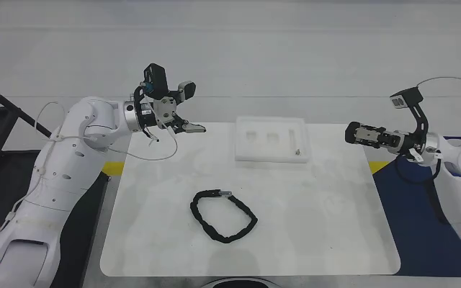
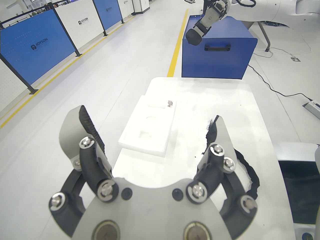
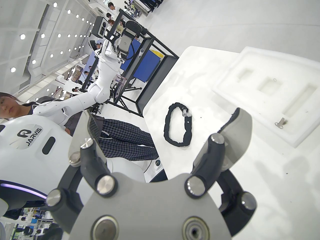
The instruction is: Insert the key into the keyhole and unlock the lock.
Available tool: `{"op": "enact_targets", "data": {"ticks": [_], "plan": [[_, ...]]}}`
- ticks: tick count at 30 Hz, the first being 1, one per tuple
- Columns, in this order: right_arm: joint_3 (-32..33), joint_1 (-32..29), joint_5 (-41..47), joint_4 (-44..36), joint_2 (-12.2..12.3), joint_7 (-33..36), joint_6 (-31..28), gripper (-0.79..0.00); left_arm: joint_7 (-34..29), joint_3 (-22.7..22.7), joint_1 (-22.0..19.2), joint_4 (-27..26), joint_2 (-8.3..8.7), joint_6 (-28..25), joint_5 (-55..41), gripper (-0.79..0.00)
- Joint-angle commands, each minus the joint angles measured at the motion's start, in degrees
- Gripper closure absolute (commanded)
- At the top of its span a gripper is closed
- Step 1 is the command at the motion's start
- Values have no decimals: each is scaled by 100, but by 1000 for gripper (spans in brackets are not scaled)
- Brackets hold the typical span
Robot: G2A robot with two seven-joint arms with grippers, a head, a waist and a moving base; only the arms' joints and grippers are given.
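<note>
A black fabric-covered chain lock (image 1: 223,216) lies looped in the middle of the white table (image 1: 324,230), its metal lock body at the far end of the loop (image 3: 185,113). The small metal key (image 1: 294,151) rests in a slot of the white foam tray (image 1: 270,154) at the table's far side, and is also visible as the key (image 2: 169,103) and the key (image 3: 280,123). My left gripper (image 1: 191,128) hovers open above the table's far left corner, left of the tray (image 2: 150,141). My right gripper (image 1: 351,134) hangs open off the tray's right side, facing the lock (image 3: 177,126).
The tray (image 3: 250,58) has three recessed slots. A blue cabinet (image 2: 217,58) stands on the floor beyond the table's right end, and a black metal frame (image 3: 147,58) stands past its left end. Bare table surface surrounds the lock.
</note>
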Motion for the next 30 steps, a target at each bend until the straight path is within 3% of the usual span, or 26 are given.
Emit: {"op": "enact_targets", "data": {"ticks": [1, 23, 30], "plan": [[0, 0, 0, 0, 0, 0, 0, -784, 0, 0, 0, 0, 0, 0, 0, -785], [-5, -11, -23, -2, -2, -48, 18, -785, 3, 0, 0, 0, 0, 0, 1, -785], [-451, -6, -1331, -82, -103, -1434, 451, -785, 3, 0, 0, 0, 0, 0, 1, -785]]}}
